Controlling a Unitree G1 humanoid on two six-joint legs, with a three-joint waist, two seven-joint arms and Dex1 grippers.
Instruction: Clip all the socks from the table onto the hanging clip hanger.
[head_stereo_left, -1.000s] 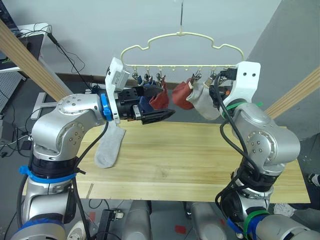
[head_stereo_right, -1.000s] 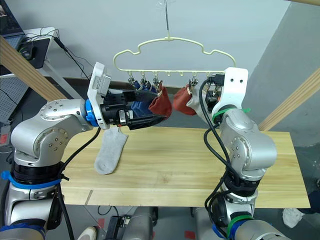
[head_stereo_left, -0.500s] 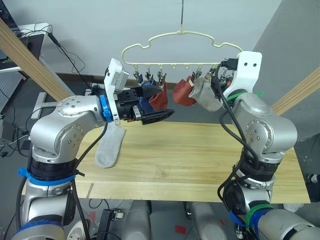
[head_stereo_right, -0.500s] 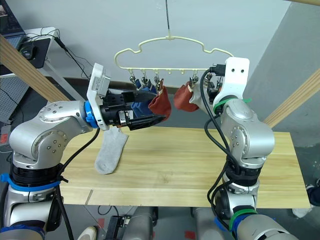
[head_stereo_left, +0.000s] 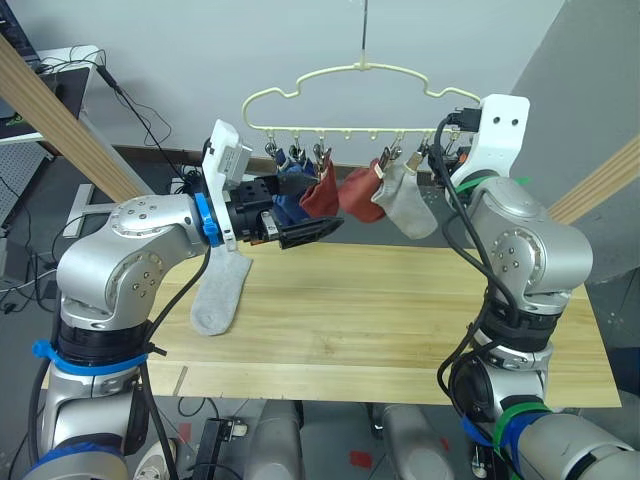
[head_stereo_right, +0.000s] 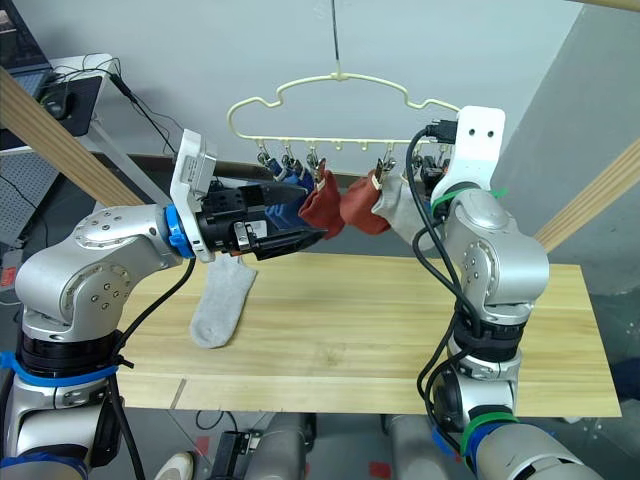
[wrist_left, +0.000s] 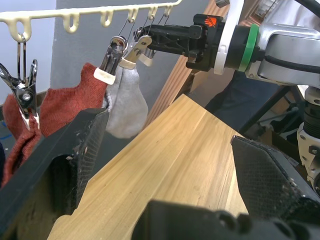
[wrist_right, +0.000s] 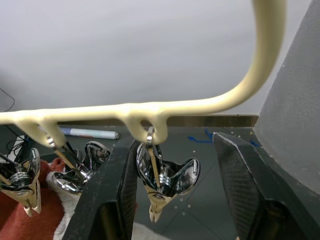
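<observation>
A pale wood tabletop (head_stereo_left: 400, 320) carries one light grey sock (head_stereo_left: 220, 292) lying flat near its left end, the last one still down there. Above the tabletop's far edge, the left gripper (head_stereo_left: 312, 229) reaches sideways toward the hanging row, its black fingers (wrist_left: 75, 150) spread wide apart and holding nothing, their tips just beside a rust red sock (head_stereo_left: 318, 197). Behind it, the pale-yellow clip hanger (head_stereo_left: 365, 75) hangs by its metal hook, with blue socks (head_stereo_left: 290, 205) on the left clips, two rust red socks in the middle, the second (head_stereo_left: 358, 188) beside a light grey sock (head_stereo_left: 405, 200). At the hanger's right end, the right gripper (wrist_right: 172, 185) has its fingers parted on either side of the end metal clip (wrist_right: 162, 180), not pressing it.
</observation>
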